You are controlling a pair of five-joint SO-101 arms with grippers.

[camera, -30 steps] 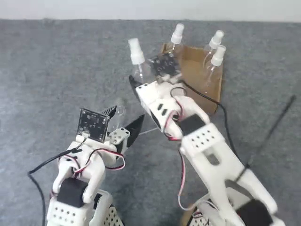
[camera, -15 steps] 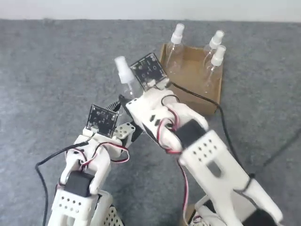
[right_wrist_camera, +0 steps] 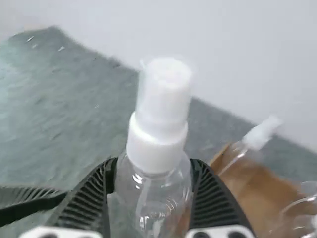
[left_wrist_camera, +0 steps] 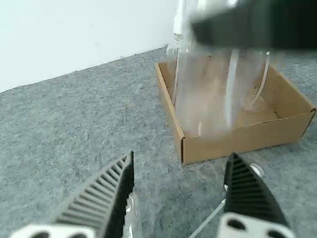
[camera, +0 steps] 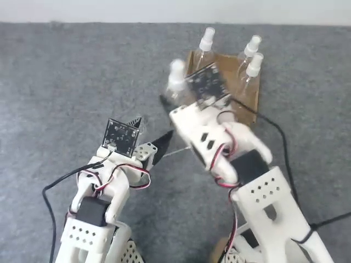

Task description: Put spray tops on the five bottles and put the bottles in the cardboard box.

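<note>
The left arm (camera: 101, 192) sits folded at the near left, its wrist pitched forward and the left gripper (camera: 152, 132) spread wide, its two ribbed black fingers (left_wrist_camera: 106, 198) well apart. The right arm (camera: 258, 186) stretches diagonally away from the near right. At its far end the right gripper (camera: 174, 101) is clamped from both sides on an upright bottle (right_wrist_camera: 157, 144).

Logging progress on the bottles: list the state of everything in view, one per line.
right hand: shut on held bottle
held bottle: capped, gripped
left hand: open, empty
cardboard box: open, three bottles inside
boxed bottles: capped, upright
loose bottle: uncapped, by left hand
</note>
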